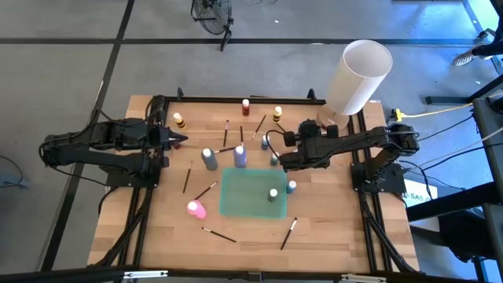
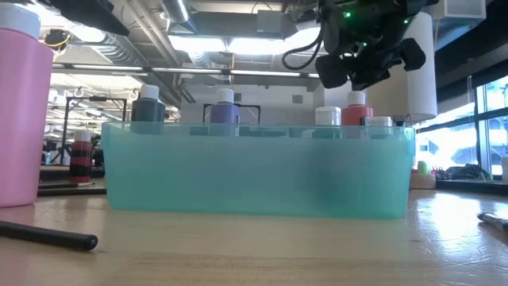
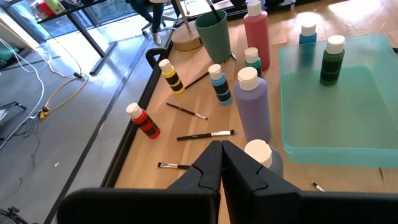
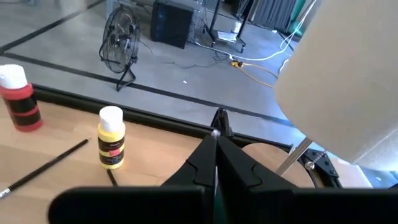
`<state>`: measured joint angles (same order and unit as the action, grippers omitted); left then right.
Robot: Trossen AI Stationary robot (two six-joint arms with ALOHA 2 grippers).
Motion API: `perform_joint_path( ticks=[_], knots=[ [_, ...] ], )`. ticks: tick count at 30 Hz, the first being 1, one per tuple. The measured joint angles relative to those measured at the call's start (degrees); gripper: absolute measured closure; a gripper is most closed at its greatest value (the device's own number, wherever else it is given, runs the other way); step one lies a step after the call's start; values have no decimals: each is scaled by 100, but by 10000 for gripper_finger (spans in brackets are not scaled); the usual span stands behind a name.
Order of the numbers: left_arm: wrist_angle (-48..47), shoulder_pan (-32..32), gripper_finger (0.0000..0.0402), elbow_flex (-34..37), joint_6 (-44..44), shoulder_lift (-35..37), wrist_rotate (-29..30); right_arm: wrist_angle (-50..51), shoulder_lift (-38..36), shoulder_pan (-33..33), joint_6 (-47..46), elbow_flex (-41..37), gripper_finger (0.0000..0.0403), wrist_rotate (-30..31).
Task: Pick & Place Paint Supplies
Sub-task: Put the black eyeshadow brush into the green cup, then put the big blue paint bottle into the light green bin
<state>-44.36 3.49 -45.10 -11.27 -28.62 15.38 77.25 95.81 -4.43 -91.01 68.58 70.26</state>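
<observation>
Nearest the low camera sit a pink bottle [image 2: 20, 103] and a brush [image 2: 48, 235], then the teal tray [image 2: 258, 171] holding one green bottle [image 1: 273, 194]. Beyond it, the right end effector [image 1: 277, 156] hangs closed and empty over the bottles behind the tray; it should probably open before dropping straight onto a cap. The left end effector [image 1: 180, 139], also closed, waits at the counter [image 1: 157, 228] edge. The high view and the left wrist view show the tray's contents.

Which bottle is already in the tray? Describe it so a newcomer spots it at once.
Find the teal tray at the table's middle. One bottle stands in it, near the edge on the right arm's side. It is dark green with a white cap, and the only bottle inside the tray.
</observation>
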Motion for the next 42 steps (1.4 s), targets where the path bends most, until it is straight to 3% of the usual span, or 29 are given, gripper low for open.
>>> perform_joint_path(
  ticks=[10,24,33,38,42],
  knots=[
    [0,2,395,0,0,0,0,-55,0,4,298,0,378,-296],
    [0,1,398,0,0,-2,-2,-55,0,33,321,85,241,-192],
    [67,2,396,0,-254,-2,-1,-88,-16,-432,2608,1823,228,116],
    [131,2,399,0,-290,-2,-2,-184,-22,-931,3762,2819,228,-480],
    [299,0,398,0,-157,-2,-2,-184,-24,-1423,3986,3252,228,-916]
  ],
)
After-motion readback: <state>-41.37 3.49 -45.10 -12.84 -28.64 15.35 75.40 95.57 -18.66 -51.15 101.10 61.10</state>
